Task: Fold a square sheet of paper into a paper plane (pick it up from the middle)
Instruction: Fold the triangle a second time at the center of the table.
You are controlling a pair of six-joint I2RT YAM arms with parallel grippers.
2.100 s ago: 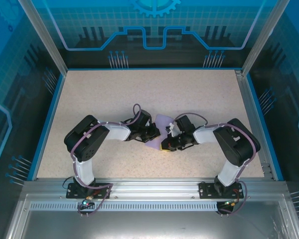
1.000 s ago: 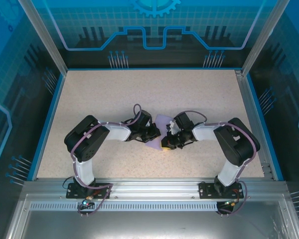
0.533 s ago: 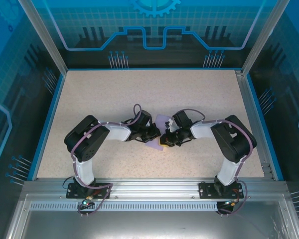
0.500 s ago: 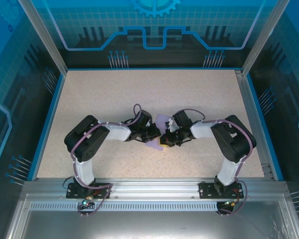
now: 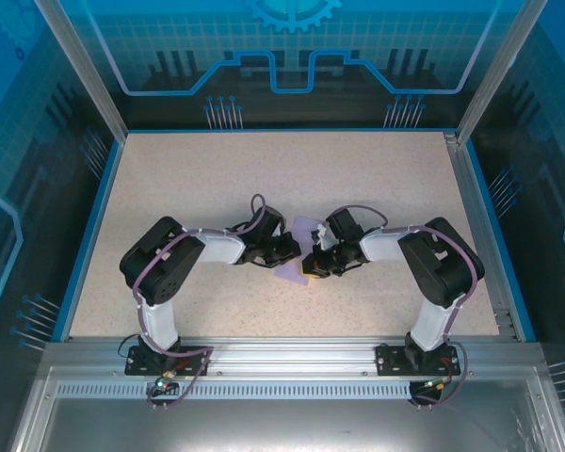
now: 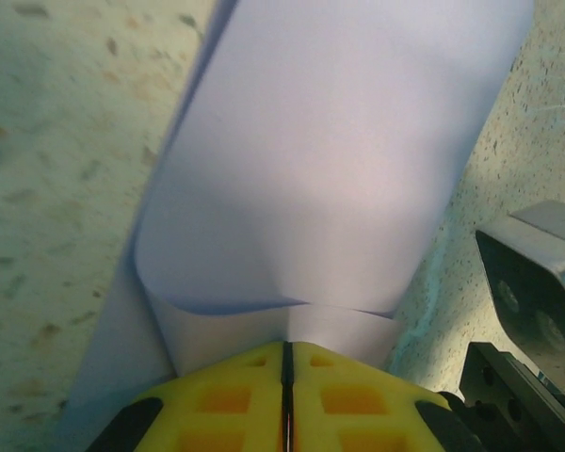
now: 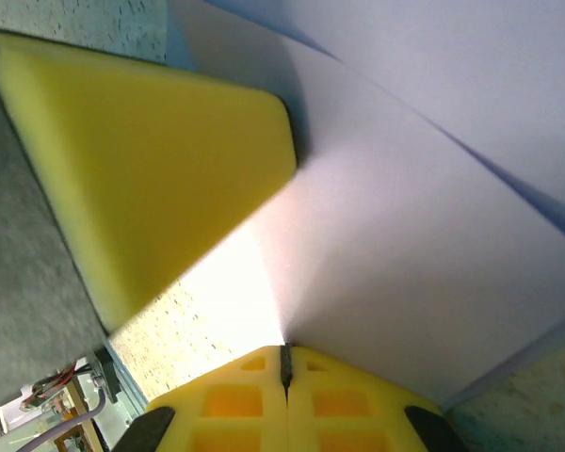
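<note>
Square paper sheet (image 6: 330, 141), pinched in left claw (image 6: 287, 367), right claw (image 7: 284, 363)

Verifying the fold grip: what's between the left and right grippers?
The thin pale lavender sheet of paper, curled, spans that gap in the top view. Wrist views show the left gripper and right gripper with fingers shut on it.

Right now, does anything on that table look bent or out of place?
The pale lavender paper sheet isn't lying flat: it bulges up in a curl off the speckled table, pinched by the shut left claw and right claw. Probably mid-fold, not damage.
</note>
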